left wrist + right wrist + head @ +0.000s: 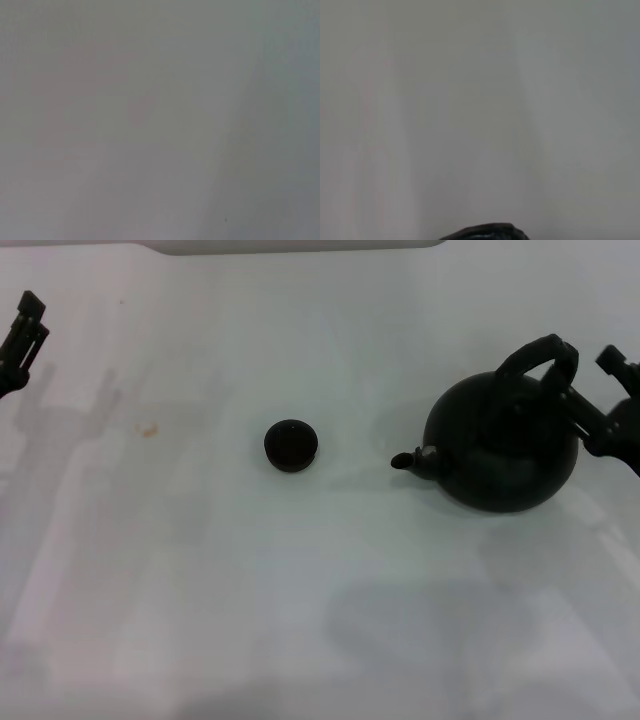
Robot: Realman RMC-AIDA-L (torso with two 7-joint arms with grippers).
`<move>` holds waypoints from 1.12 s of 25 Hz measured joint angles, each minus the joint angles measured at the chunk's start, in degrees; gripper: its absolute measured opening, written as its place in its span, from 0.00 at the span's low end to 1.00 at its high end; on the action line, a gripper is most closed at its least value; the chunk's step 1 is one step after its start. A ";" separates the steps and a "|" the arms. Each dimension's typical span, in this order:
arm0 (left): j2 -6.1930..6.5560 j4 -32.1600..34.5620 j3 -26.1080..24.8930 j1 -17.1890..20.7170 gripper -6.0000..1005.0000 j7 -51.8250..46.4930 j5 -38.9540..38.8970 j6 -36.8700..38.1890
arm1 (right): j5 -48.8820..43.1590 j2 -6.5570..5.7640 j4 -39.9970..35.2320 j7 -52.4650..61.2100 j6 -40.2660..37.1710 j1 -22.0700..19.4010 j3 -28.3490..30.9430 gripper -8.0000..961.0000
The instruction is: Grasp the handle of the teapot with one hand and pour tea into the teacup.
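Observation:
The black teapot (503, 445) stands on the white table at the right, its short spout (408, 460) pointing left toward the teacup. Its arched handle (538, 355) rises over the top. My right gripper (590, 390) is at the right edge, right against the handle's right end; it is open, not gripping it. The small dark teacup (291, 444) sits alone near the table's middle, well left of the spout. No tea shows. A dark curved edge (485, 232), likely part of the teapot, shows in the right wrist view. My left gripper (22, 338) hangs at the far left.
The white table (300, 590) spreads around both objects. A small brownish stain (148, 427) lies left of the teacup. A pale raised edge (300, 246) runs along the back. The left wrist view shows only a blank, pale surface.

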 joint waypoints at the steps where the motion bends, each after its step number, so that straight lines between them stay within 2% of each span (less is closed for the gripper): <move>1: 0.00 0.00 0.01 0.00 0.83 0.00 0.00 0.01 | 0.00 0.00 0.00 0.00 0.00 0.00 0.00 0.84; 6: 0.01 0.00 0.00 -0.23 0.83 0.00 0.00 0.01 | 0.43 0.14 0.02 -0.27 -3.14 -2.77 0.51 0.91; 14: -0.04 0.21 0.02 -0.81 0.83 3.66 0.22 -0.02 | 1.83 0.63 -0.35 -6.21 -6.34 -3.90 4.16 0.91; 20: -0.34 2.10 0.02 -1.49 0.83 11.17 0.06 -0.28 | 7.68 0.79 -3.59 -16.66 -4.69 -3.43 3.79 0.91; 24: -0.35 3.74 0.00 -2.25 0.83 11.84 -0.04 -1.82 | 10.02 0.79 -5.87 -22.55 -3.25 -3.41 3.63 0.91; 28: -0.31 4.99 0.00 -2.50 0.83 11.64 -1.08 -3.40 | 10.61 0.79 -6.91 -23.08 -1.67 -3.35 3.56 0.91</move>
